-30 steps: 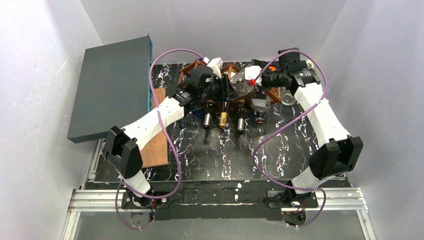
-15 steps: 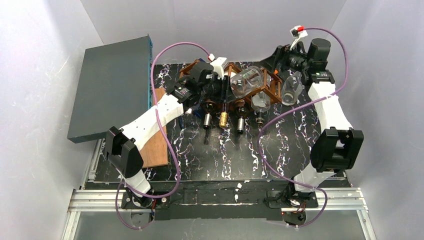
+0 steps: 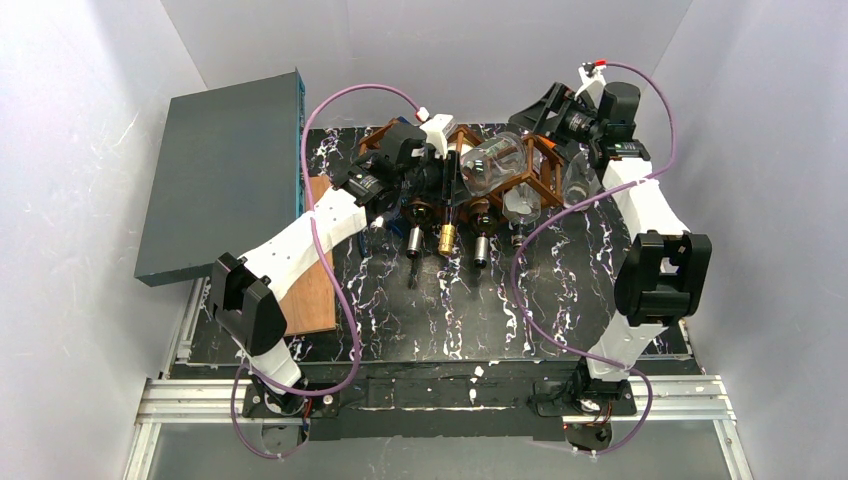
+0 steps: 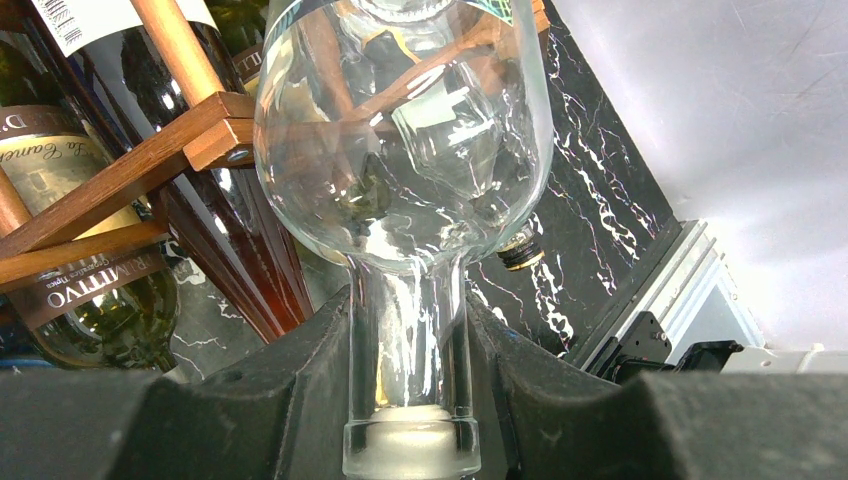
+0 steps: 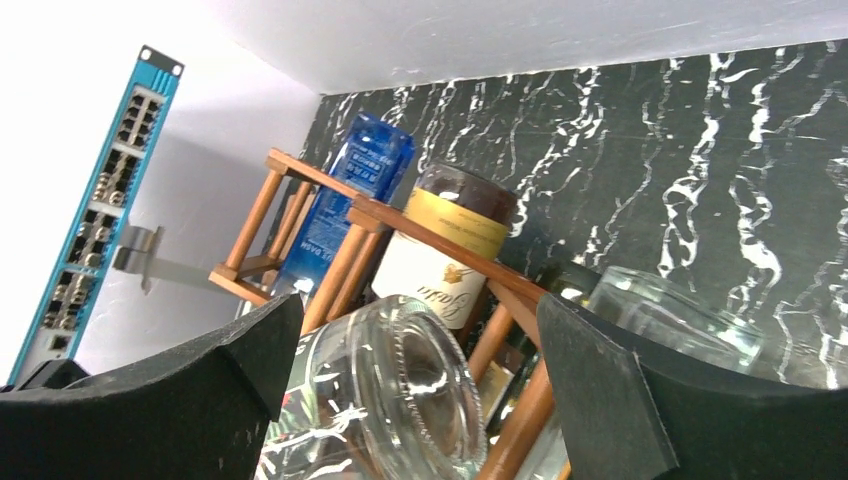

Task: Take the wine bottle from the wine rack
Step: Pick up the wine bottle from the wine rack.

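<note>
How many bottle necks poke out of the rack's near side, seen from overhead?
4, in a row: silver-capped neck leftmost, gold-capped neck, second silver neck, dark neck partly behind the purple cable. The left claw covers the neck of the clear bottle; others may be hidden.

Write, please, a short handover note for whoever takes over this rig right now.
The left gripper is shut on the neck of the clear bottle.
The right gripper is open; its fingers flank that bottle's base in the wrist view, not closed on it.
The clear bottle lies on top of the wine rack, with other bottles in the cells.
Done: neck grasped.
Left: lift the bottle clear of the rack.
</note>
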Controlling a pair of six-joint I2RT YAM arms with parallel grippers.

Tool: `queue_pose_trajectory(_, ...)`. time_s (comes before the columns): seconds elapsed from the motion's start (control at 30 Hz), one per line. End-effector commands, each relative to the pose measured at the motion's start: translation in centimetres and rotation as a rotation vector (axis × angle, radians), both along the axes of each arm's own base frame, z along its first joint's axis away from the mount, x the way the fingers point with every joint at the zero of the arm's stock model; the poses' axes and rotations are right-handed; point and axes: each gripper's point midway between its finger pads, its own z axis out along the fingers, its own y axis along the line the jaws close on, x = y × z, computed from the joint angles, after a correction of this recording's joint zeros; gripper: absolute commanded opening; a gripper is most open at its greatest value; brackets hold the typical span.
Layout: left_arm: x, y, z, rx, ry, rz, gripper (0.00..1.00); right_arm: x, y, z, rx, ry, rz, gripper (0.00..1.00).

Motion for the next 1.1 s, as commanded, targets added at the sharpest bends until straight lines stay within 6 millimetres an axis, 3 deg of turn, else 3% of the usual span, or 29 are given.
queue_pose_trajectory(0.0, 0.9, -1.1, 3.3, -0.069, -0.108, -0.047, 0.0, -1.8, 2.5, 3.1, 0.051, -0.071, 0.099, 0.95)
queue_pose_trajectory(0.33, 1.4, -1.2, 4.1, -0.082, -0.131, -0.03, 0.0, -4.4, 3.5, 2.6, 0.067, -0.01, 0.148, 0.89)
queue_pose_trajectory(0.7, 2.4, -2.1, 6.8, -0.113, -0.164, -0.031, 0.0, -6.3, 5.1, 7.2, 0.112, -0.063, 0.238, 0.63)
queue_pose_trajectory(1.07, 1.0, -1.2, 9.3, -0.133, -0.195, -0.045, 0.0, -8.9, 6.9, 9.7, 0.148, -0.102, 0.315, 0.6)
